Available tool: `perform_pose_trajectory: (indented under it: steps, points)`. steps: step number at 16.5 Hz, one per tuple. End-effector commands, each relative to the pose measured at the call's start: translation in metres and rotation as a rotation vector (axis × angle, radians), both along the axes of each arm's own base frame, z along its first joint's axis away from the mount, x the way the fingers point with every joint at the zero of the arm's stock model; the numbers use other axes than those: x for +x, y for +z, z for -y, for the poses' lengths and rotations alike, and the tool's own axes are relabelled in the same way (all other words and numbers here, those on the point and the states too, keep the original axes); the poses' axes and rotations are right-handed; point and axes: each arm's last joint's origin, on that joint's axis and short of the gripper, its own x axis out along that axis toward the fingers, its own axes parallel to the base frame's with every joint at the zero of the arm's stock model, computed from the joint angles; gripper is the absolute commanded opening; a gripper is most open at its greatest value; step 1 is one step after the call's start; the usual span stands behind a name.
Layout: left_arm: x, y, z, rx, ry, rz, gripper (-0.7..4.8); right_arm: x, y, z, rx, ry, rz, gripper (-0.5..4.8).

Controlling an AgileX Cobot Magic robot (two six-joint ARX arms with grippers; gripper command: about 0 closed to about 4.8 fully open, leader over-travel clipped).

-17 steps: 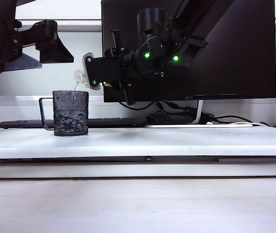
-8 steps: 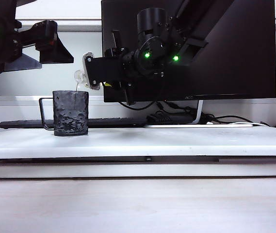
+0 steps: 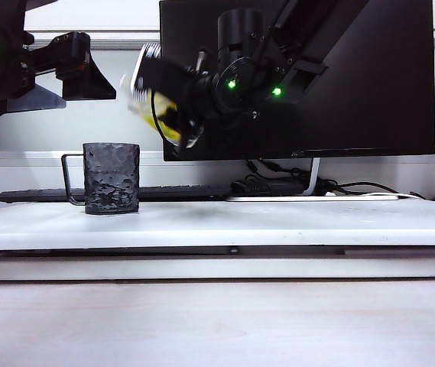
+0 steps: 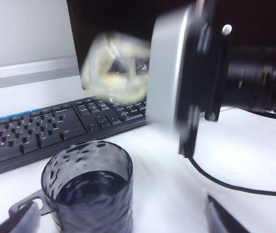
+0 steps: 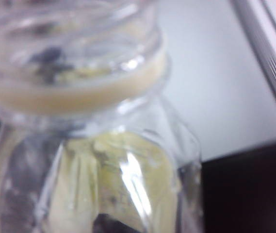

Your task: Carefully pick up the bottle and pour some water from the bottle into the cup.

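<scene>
The right gripper [image 3: 163, 99] is clamped on the small clear plastic bottle with the yellow wrap label [image 3: 150, 98], holding it in the air in front of the black monitor [image 3: 355, 76], up and to the right of the dark grey dimpled cylindrical cup [image 3: 111, 177] — both gripper and bottle are smeared by motion blur, so the bottle's exact tilt cannot be told. The right wrist view shows the bottle's open, capless neck [image 5: 74, 63] close up, the yellow label blurred through the plastic. The cup stands upright on the white table [image 3: 278, 218] with its thin handle to the left, just in front of the black keyboard [image 4: 45, 126]; in the left wrist view dark liquid shows inside it (level unclear). The left gripper [image 3: 79, 73] hangs above and left of the cup, its jaws spread wide, gripping nothing.
</scene>
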Motion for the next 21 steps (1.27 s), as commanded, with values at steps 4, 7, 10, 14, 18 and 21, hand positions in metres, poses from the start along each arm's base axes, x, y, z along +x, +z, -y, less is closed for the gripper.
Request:
perform_pose_trajectory:
  steps: [4,7,10,14,18,21]
  points:
    - [-0.003,0.008,-0.001,-0.017,-0.005,0.039,4.79,0.003,0.017,0.007,0.603,-0.165,-0.303,1.03]
    - [-0.007,0.014,-0.002,-0.021,-0.005,0.048,4.79,0.006,0.017,0.014,0.777,-0.299,-0.352,1.03]
    - [-0.016,0.024,-0.005,-0.029,-0.005,0.069,4.79,0.002,0.028,0.022,0.900,-0.465,-0.409,1.03]
    - [-0.031,0.038,-0.010,-0.053,-0.002,0.085,4.79,-0.008,0.047,0.034,0.965,-0.594,-0.489,1.03]
    - [-0.061,0.055,-0.022,-0.075,0.024,0.067,4.79,-0.027,0.064,0.049,0.909,-0.789,-0.576,1.03]
    - [-0.082,0.066,-0.029,-0.140,0.022,0.072,4.79,-0.038,0.066,0.060,0.959,-0.893,-0.681,1.03]
